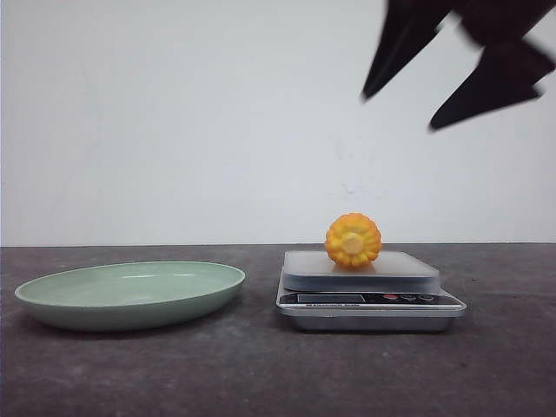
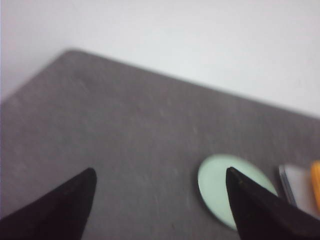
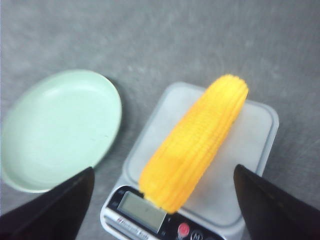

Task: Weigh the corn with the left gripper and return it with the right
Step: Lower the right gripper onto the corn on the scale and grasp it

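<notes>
Your corn (image 1: 353,240) is lying on the platform of the kitchen scale (image 1: 369,298), end-on to the front camera so you see mostly its cut face. From the right wrist view it reads as a long cob (image 3: 196,143) laid diagonally across the platform, one end reaching out over the display side. Nothing is touching it.

So the weighing half looks done, or at least the corn has been delivered: the left gripper (image 2: 160,200) is well away from the scale, fingers spread wide and empty, looking down on bare table with the green plate (image 2: 222,187) and a sliver of the scale at the edge of its view (that picture is soft, so don't trust fine detail there).

What's left is the return. The right gripper (image 1: 447,74) hangs high above and a little to the right of the scale in the front view, its two black fingers apart and holding nothing. In its own camera the fingers (image 3: 60,210) straddle the scale with the cob between them, well below.

The pale green plate (image 1: 130,295) sits empty just left of the scale, near but not touching; judging by the layout, that is likely where the corn belongs. You would need to descend, close across the cob's width, lift, and carry it over.
</notes>
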Action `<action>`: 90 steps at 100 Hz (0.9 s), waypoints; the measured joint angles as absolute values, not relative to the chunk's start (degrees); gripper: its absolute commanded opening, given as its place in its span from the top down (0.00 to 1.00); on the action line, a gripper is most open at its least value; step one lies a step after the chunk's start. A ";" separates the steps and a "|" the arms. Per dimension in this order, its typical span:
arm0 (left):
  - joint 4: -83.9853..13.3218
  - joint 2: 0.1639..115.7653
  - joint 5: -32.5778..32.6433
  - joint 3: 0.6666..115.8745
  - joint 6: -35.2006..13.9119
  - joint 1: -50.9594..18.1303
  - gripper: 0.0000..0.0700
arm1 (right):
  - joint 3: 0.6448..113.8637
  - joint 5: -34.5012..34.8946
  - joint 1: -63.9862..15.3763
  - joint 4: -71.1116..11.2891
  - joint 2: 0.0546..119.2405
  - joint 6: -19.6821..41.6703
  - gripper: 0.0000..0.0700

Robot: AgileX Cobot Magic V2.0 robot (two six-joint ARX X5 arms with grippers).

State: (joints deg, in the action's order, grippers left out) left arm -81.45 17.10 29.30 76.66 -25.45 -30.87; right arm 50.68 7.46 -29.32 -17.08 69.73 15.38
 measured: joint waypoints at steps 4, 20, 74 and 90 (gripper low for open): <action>-81.43 17.10 27.97 74.98 -25.56 -30.87 0.33 | 52.12 7.42 -29.67 -17.08 72.75 15.49 0.20; -79.31 17.15 26.26 68.75 -25.69 -30.87 0.33 | 58.39 5.80 -30.26 -17.39 83.20 15.51 0.21; -78.13 17.15 24.45 64.49 -24.99 -30.87 0.33 | 63.81 1.43 -30.26 -18.20 96.60 16.95 0.51; -78.15 17.15 24.71 64.49 -24.93 -30.87 0.33 | 63.94 1.28 -30.35 -18.52 96.95 17.06 0.94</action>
